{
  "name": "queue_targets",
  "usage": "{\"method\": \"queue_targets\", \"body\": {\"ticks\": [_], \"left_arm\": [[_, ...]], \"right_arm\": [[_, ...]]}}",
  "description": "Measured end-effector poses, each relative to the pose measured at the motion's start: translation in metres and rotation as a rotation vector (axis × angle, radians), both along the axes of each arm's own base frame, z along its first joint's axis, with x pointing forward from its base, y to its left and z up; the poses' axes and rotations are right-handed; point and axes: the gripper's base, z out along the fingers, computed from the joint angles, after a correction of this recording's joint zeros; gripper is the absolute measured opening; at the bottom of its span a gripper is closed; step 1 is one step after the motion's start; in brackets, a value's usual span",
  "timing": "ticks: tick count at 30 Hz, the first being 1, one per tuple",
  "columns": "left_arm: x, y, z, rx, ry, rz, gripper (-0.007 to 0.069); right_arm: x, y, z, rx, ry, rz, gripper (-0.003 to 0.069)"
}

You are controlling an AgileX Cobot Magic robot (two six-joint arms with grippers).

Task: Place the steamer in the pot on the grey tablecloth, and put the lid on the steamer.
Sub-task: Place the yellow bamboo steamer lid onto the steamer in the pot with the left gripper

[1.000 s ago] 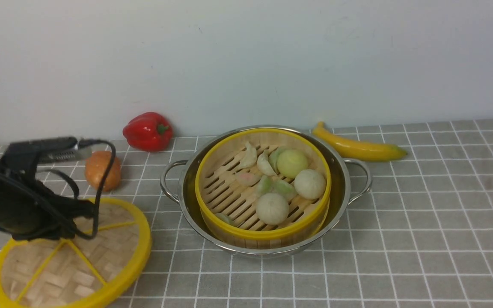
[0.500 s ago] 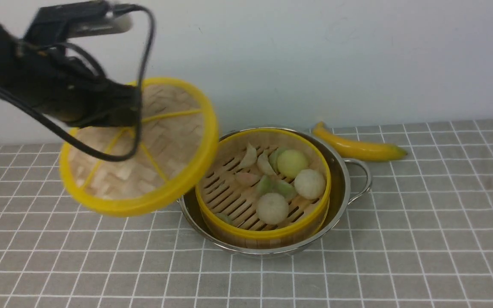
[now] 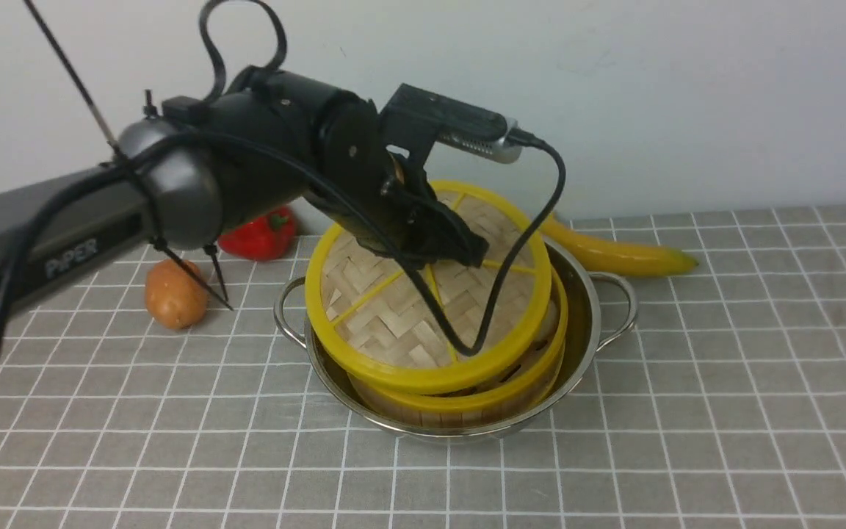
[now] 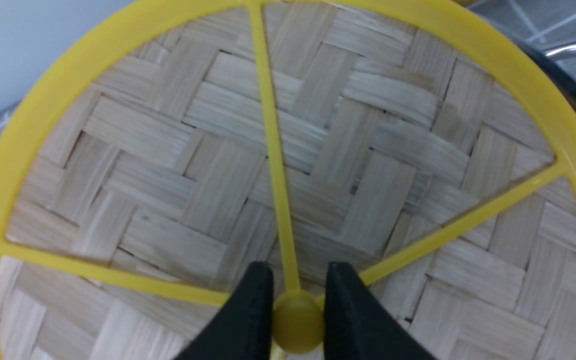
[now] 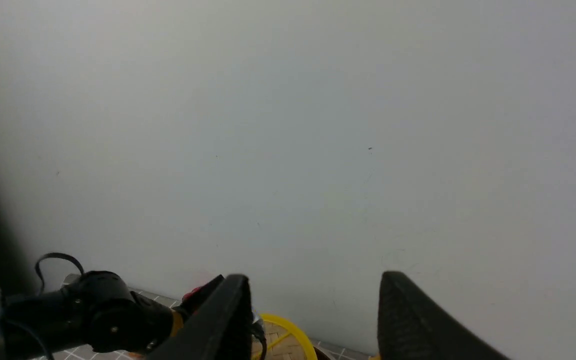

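Pale wall [image 3: 614,88] stands behind the desk, and the grey tablecloth [image 3: 687,411] with white squares covers the desk. On the cloth sits the shiny pot [image 3: 586,308]. The steamer [image 3: 467,402] is inside the pot, with its yellow rim showing above the pot's edge. The lid [image 3: 393,316] is right over the steamer and hides most of it. It is tilted, with the side nearer the wall higher. Its low side is very close to the steamer's rim, but I cannot tell if they touch. The left gripper [image 4: 298,274] is pinching the little yellow knob [image 4: 295,322] in the middle of the lid, where the yellow spokes meet. The right gripper [image 5: 315,280] is up in the air facing the wall, with its jaws spread wide and nothing between them. A banana [image 3: 614,253] lies behind the pot. A red pepper [image 3: 261,235] and a round orange-brown thing [image 3: 173,294] lie to the pot's left.
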Motion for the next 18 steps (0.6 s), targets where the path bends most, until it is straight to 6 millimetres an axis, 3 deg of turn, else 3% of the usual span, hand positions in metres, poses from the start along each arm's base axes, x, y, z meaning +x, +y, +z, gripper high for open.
{"method": "queue_targets", "body": {"ticks": [4,18], "left_arm": [[0.006,-0.003,-0.012,0.012,0.021,0.002,0.0120],[0.008,-0.010,-0.020,-0.039,0.041,-0.011,0.0120]], "right_arm": [[0.000,0.000,0.000,0.002,0.001,0.004,0.0356],[0.000,0.000,0.000,0.003,0.001,0.005,0.0356]]}}
